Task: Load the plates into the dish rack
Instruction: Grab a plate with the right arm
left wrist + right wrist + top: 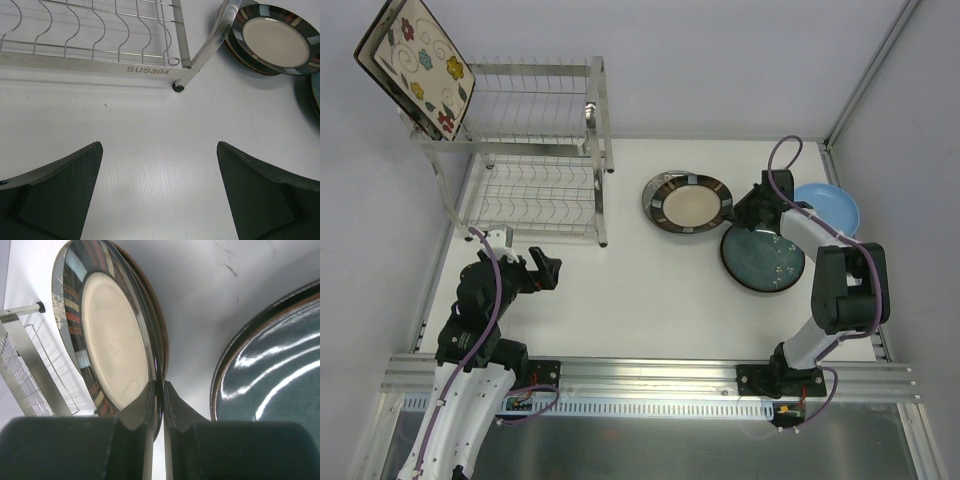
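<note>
light blue plate half hidden, teal plate cropped

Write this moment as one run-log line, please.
right pincer: shut on rim of dark-rimmed plate | left pincer: open, empty, facing dish rack

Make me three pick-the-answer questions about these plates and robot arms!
1. Where is the flowery square plate?
A. under the rack
B. at the dish rack's top left end
C. in an end effector

2. What colour is the plate farthest right?
A. red
B. green
C. light blue

3. What is the right end effector doing?
A. pinching the dark-rimmed plate's rim
B. hanging wide open
C. resting on the rack

Answers: 1 B, it stands tilted at the rack's upper end; 2 C, it looks pale blue; 3 A, both fingers squeeze that rim.
</note>
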